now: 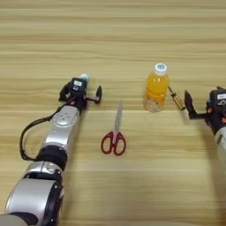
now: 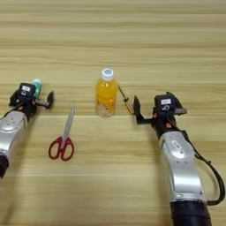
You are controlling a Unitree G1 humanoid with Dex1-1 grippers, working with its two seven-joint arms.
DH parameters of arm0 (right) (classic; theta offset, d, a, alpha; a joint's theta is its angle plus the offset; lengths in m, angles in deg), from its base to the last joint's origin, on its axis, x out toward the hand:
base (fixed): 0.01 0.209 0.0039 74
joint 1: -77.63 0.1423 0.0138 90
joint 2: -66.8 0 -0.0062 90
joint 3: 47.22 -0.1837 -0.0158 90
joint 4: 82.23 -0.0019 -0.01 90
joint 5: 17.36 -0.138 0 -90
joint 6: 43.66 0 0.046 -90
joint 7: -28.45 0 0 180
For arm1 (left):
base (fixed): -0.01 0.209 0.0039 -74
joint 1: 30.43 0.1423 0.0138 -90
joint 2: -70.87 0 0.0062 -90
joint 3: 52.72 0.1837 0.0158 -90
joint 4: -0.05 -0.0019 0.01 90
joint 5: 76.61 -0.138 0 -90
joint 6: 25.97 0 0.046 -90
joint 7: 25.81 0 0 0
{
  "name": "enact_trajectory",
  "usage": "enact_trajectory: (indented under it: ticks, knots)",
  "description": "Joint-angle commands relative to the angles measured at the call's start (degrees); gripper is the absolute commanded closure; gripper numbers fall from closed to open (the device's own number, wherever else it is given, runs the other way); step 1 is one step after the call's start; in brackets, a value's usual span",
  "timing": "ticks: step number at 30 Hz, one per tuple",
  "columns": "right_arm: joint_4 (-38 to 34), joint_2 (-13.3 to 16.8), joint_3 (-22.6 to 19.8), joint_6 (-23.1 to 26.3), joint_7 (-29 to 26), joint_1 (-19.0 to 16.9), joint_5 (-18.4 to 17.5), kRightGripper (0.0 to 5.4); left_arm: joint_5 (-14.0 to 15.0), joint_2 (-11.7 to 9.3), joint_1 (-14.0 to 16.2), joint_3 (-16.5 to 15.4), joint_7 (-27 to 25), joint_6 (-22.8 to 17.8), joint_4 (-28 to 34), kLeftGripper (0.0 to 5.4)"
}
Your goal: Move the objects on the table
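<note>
An orange-juice bottle (image 2: 106, 93) with a white cap stands upright mid-table. A thin amber-handled screwdriver (image 2: 125, 101) lies just right of it. My right gripper (image 2: 157, 109) is open, its left finger (image 2: 136, 108) close beside the screwdriver's near end and apart from it. Red-handled scissors (image 1: 114, 134) lie shut, blades pointing away from me. My left gripper (image 1: 81, 92) is open to the left of the scissors. The white-and-green glue stick (image 1: 84, 77) shows only its tip behind that gripper's head; I cannot tell whether they touch.
The light wooden table (image 1: 114, 35) fills both views. Both silver forearms (image 2: 181, 167) reach in from the near edge, and a black cable (image 1: 24, 137) loops beside the left arm.
</note>
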Motion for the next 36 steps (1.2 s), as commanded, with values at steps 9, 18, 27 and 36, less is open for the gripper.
enact_trajectory:
  ticks: [9, 18, 27, 36]
  knots:
    - [-0.6, -0.6, -1.1, -0.4, 1.0, 1.1, -0.7, 0.01, -1.4, -0.2, -0.5, 1.2, -0.1, -4.1, -2.6, 0.00]
    - [-0.3, -0.7, -1.2, -0.5, 1.3, 1.4, -0.7, 0.00, -0.8, -0.5, -0.8, 0.4, -0.5, -3.0, -3.2, 1.08]
    - [0.1, -1.3, -0.6, -0.4, 1.8, 1.8, -0.3, 0.00, -0.5, -0.9, -0.9, -0.4, -1.2, -2.1, -3.6, 2.20]
    - [0.3, -2.4, 0.6, -0.3, 3.2, 2.4, 0.6, 0.00, 0.1, -1.4, -1.1, -1.0, -2.8, -0.7, -4.3, 3.41]
